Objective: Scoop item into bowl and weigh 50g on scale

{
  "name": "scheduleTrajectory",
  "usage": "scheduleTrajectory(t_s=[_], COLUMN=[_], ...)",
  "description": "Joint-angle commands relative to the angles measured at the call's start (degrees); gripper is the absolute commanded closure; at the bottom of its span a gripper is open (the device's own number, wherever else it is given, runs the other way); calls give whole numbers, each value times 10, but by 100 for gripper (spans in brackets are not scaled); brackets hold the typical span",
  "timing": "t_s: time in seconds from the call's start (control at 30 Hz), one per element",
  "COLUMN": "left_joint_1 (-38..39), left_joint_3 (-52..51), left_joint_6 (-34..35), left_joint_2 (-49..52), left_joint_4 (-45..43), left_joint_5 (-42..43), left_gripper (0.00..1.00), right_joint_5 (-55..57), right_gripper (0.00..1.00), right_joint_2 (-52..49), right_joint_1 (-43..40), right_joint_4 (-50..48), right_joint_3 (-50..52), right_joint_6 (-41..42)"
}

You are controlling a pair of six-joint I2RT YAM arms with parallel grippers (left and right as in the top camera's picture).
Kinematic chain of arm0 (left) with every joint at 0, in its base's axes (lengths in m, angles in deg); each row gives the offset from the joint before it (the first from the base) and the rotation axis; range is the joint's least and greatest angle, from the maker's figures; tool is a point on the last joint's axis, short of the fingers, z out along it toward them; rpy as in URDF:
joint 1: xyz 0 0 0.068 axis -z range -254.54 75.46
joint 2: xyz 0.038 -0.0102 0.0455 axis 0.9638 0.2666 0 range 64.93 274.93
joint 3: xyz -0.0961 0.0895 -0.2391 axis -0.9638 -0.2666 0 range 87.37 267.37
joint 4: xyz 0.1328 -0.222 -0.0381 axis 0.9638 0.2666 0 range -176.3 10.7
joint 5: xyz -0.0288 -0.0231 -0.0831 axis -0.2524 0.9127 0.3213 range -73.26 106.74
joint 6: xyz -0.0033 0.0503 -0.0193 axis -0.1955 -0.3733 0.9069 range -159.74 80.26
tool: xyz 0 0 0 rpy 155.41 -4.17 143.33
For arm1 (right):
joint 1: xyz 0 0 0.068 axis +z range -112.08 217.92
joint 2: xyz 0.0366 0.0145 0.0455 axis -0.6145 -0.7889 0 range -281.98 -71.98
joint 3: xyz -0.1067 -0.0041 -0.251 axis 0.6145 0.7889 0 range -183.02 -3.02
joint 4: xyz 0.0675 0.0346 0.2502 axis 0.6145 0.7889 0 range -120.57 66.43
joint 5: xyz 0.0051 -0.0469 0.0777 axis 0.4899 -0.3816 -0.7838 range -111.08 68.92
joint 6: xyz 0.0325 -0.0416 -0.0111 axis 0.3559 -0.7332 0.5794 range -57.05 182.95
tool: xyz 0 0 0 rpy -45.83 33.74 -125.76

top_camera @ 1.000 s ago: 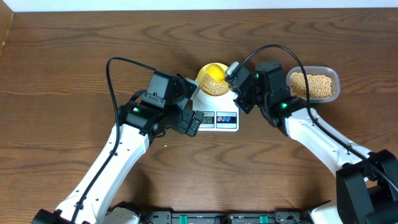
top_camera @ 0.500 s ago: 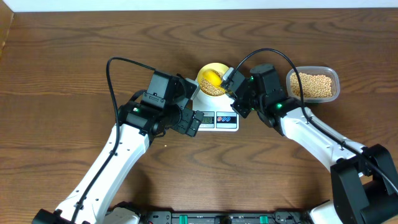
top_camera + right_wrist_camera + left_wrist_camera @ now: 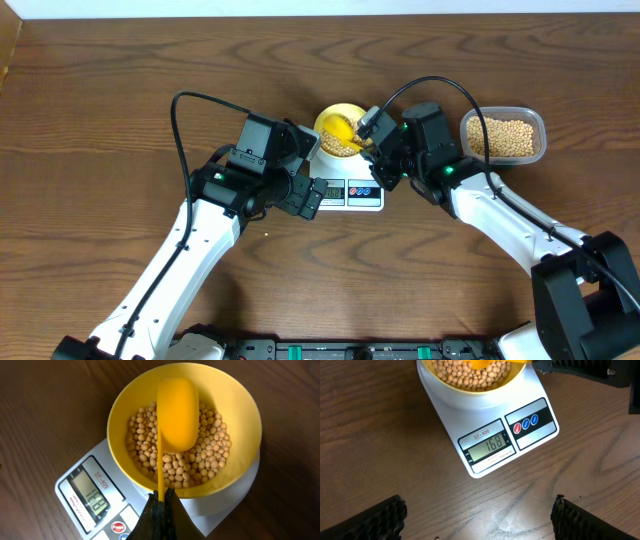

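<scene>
The yellow bowl [image 3: 235, 467] sits on the white scale [image 3: 532, 387], holding many tan beans [image 3: 210, 462]. The scale's display [image 3: 488, 445] reads 168. My right gripper [image 3: 163, 497] is shut on the handle of a yellow scoop [image 3: 177, 412], whose head is turned over above the beans in the bowl. In the overhead view the right gripper [image 3: 372, 150] is beside the bowl [image 3: 328, 118] on the scale [image 3: 345, 192]. My left gripper [image 3: 479, 515] is open and empty over the bare table in front of the scale; overhead it [image 3: 312, 198] is at the scale's left front corner.
A clear plastic tub [image 3: 503, 135] full of beans stands to the right of the scale, behind the right arm. Black cables arch over both arms. A single loose bean lies on the table near the left gripper [image 3: 438, 538].
The right gripper moved the scoop left, further over the bowl, and turned it over the beans. The left arm has not moved.
</scene>
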Motion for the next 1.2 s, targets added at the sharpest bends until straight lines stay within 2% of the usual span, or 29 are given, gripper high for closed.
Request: scheduleTrajectory(t_s=[0.0, 0.3, 0.53, 0.83, 1.17], left_joint_1=[2, 2, 2, 2, 2], left_joint_3=[-5, -5, -5, -5, -5], left_joint_6=[5, 5, 5, 5, 5], left_joint_2=[2, 2, 2, 2, 2], left_joint_4=[0, 0, 0, 0, 0], left_joint_5=[-2, -2, -2, -2, -2], left_gripper=[5, 5, 5, 5, 5], right_joint_5=[-18, -22, -89, -14, -23], right_gripper=[99, 99, 99, 99, 99], right_joint_2=[-5, -5, -5, -5, -5], right_joint_1=[3, -17, -60, -68, -68], right_joint_4=[0, 0, 0, -4, -14], right_joint_3=[-2, -2, -2, -2, -2], right_joint_6=[23, 128, 192, 139, 86])
